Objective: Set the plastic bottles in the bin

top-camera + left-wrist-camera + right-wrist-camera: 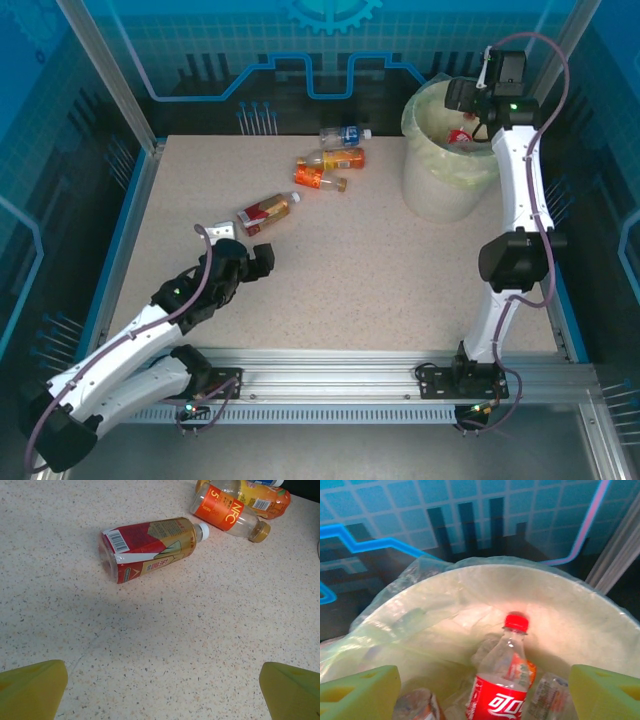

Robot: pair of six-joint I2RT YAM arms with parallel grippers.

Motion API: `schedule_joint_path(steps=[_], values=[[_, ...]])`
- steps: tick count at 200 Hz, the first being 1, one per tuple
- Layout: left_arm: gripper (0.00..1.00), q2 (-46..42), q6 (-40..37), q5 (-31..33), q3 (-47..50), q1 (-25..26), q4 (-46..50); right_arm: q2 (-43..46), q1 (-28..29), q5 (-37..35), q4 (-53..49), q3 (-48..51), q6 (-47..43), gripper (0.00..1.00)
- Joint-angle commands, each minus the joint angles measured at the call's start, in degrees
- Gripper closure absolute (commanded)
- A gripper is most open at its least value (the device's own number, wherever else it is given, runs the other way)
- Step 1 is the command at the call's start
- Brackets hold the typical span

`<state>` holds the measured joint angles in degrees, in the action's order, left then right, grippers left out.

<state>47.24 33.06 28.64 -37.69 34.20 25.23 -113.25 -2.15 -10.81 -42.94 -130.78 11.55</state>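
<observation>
My right gripper (470, 112) hangs open over the bin (425, 185), a pale bucket lined with a yellowish bag (410, 630). Between its spread yellow fingers (360, 695), touching neither, a clear bottle with a red label and red cap (502, 690) stands inside the bin among other bottles (547, 700). My left gripper (162, 692) is open well above the table, just short of a red-and-gold-labelled bottle (150, 547) lying on its side. Beyond it lie a clear bottle with an orange label (227, 510) and an orange bottle (265, 497). A clear blue-labelled bottle (345, 135) lies farthest back.
The loose bottles lie in a group at the table's (350, 270) middle back, left of the bin. Blue cage walls and aluminium posts (100, 70) close in the table. A metal rail (330, 365) runs along the near edge by both arm bases.
</observation>
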Motion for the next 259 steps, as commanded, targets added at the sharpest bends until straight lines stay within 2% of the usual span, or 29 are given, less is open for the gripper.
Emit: schedule_joint_path(steps=[1,22,31,93,154,172,203,259], values=[[0.01,0.56,0.8,-1.46,-0.23,-0.79,0.45,4.52,0.66,6.34,2.68,2.82,0.23,0.11],[0.01,1.63,0.54,-2.09,-0.97,-1.48,0.28,6.63,0.7,8.34,3.69,5.46,0.79,0.09],[0.01,2.39,0.27,-2.41,-1.51,-1.85,0.05,7.74,0.75,9.22,4.11,6.77,1.16,0.0],[0.01,10.85,-2.12,-2.96,-7.27,-6.03,-3.46,19.83,2.48,16.26,6.93,19.64,2.46,0.0],[0.01,20.91,-0.9,-0.76,-17.07,-13.59,-6.96,38.27,8.78,20.28,13.15,41.22,5.76,0.0],[0.01,23.44,-1.51,-3.67,-19.49,-17.16,-9.37,44.87,12.06,17.71,16.57,48.67,5.6,0.0],[0.01,29.79,-4.68,-6.94,-25.59,-22.6,-10.09,52.34,13.48,18.91,16.45,56.96,8.7,0.0],[0.01,41.81,-12.39,-23.06,-34.08,-31.51,-8.75,60.82,15.42,20.79,15.46,66.68,12.33,0.0]])
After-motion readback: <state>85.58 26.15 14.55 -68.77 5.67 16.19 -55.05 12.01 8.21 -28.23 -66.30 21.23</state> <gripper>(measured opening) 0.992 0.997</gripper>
